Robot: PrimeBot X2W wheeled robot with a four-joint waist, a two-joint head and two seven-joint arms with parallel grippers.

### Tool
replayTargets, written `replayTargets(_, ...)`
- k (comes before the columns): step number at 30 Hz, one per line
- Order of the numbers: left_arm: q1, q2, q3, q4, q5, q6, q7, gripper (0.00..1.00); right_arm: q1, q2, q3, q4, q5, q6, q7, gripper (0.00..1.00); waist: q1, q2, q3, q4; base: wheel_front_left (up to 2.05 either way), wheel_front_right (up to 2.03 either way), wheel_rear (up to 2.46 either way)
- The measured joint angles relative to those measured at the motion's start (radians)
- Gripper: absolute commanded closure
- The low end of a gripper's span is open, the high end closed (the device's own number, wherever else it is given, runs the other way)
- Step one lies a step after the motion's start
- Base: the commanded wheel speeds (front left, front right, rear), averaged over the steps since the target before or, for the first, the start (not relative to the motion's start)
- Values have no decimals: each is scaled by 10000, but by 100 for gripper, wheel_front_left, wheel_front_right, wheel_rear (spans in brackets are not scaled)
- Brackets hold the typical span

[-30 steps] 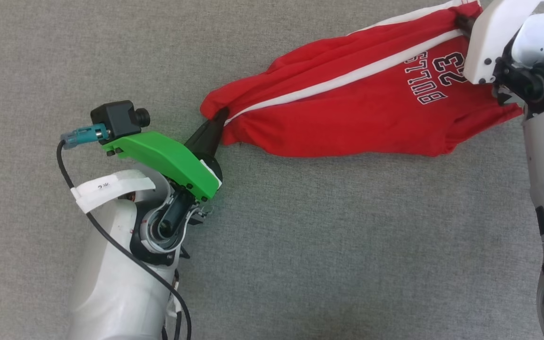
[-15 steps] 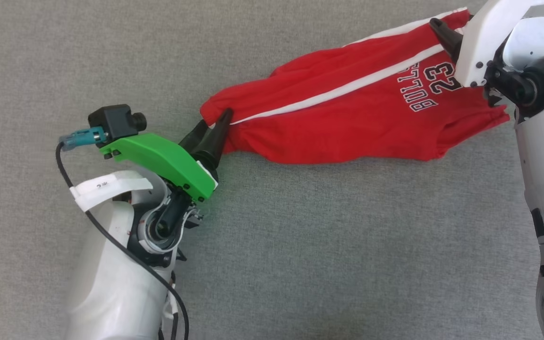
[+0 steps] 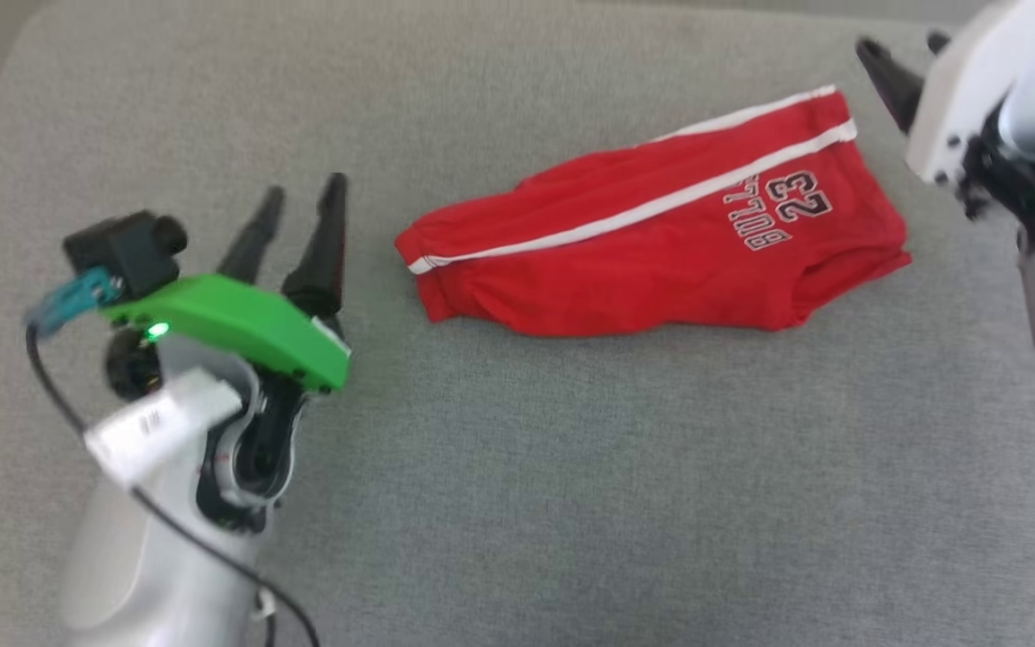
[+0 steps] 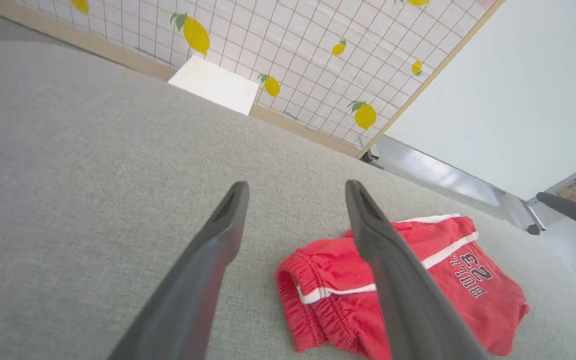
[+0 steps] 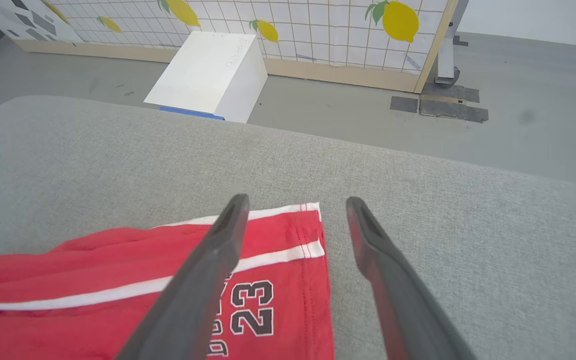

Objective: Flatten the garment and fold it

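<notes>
Head cam looks down from above on the grey cushion [image 3: 517, 467], w/ the garment [image 3: 652, 243] at upper centre. Left wrist cam sits low over the cushion, facing along the left gripper [image 4: 295, 185] twd the far edge and the lemon-print panel [image 4: 293, 55] beyond; garment's waistband end is near, lower right. Right wrist cam (tilted down more steeply) looks along the right gripper [image 5: 295, 199] over the hem end, close, twd the same panel. All 3 views share the garment; both wrist views also share a white box [image 5: 208, 75] on the floor.
</notes>
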Motion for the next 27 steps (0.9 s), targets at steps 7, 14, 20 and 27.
replayTargets(7, 968, 466, -293, -393, 2211, -230, -3187, 0, 1137, -1045, 134, -332, 430, 0, 953, 0, -1, 0, -557, -1, 0, 0, 0)
replayTargets(14, 1579, 224, -324, -619, 3682, -21, -3933, 0, 1919, -1622, 127, -888, 1154, 0, 2176, 0, -1, 0, -254, 215, 0, 0, 0)
replayTargets(20, 1666, -545, 136, -1331, 4454, -293, -3977, 0, 2286, -1747, 42, -1281, 1452, 0, 2535, 0, 0, 0, 196, 514, 0, 0, 0)
replayTargets(27, 1789, -1030, 562, -1241, 4638, -769, -3977, 0, 2429, -1735, 479, -1643, 1526, -2, 2832, 0, 0, 0, 574, 830, 0, 0, 0)
